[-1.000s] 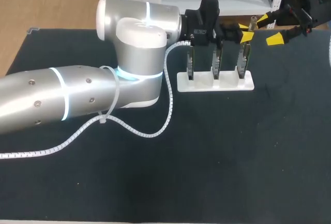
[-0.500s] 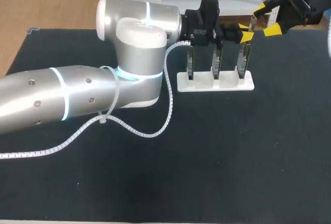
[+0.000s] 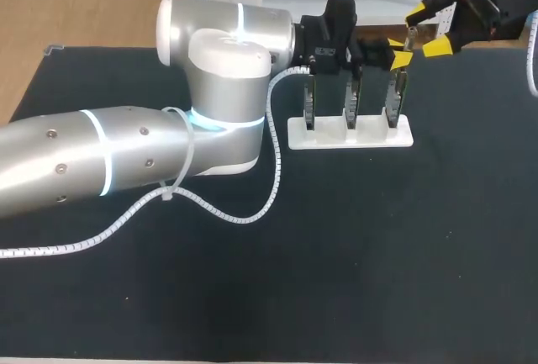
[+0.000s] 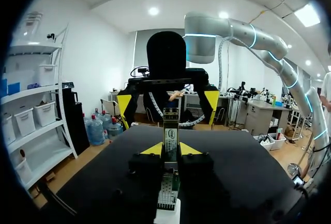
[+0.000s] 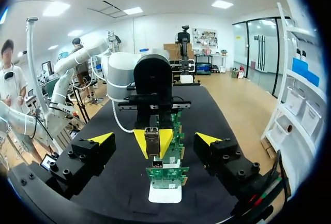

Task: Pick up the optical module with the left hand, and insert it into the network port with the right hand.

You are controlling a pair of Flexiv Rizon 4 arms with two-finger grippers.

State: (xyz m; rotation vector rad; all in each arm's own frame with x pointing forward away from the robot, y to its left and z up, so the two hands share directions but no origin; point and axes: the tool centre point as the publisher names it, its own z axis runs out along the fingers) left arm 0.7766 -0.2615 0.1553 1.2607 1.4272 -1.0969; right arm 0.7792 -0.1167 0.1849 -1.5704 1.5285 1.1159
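In the head view my left gripper [image 3: 398, 53] is shut on the small metal optical module [image 3: 409, 37], just above the rightmost of three upright network cards [image 3: 393, 99] in a white stand [image 3: 350, 139]. In the left wrist view the module [image 4: 170, 131] stands upright between my yellow tips, over the card [image 4: 167, 193]. My right gripper [image 3: 429, 33] is open at the table's far right, just past the module. From the right wrist view its wide-spread fingers [image 5: 101, 138] face the module [image 5: 152, 137] and reach short of it.
The left arm's thick silver body [image 3: 126, 158] lies across the left half of the black table. Its white spiral cable [image 3: 252, 211] loops over the mat to the left of the stand. The other two cards [image 3: 309, 103] stand to the left in the same stand.
My right gripper has moved up and to the left, from beside the stand toward the held module. The left arm and the module have stayed still.
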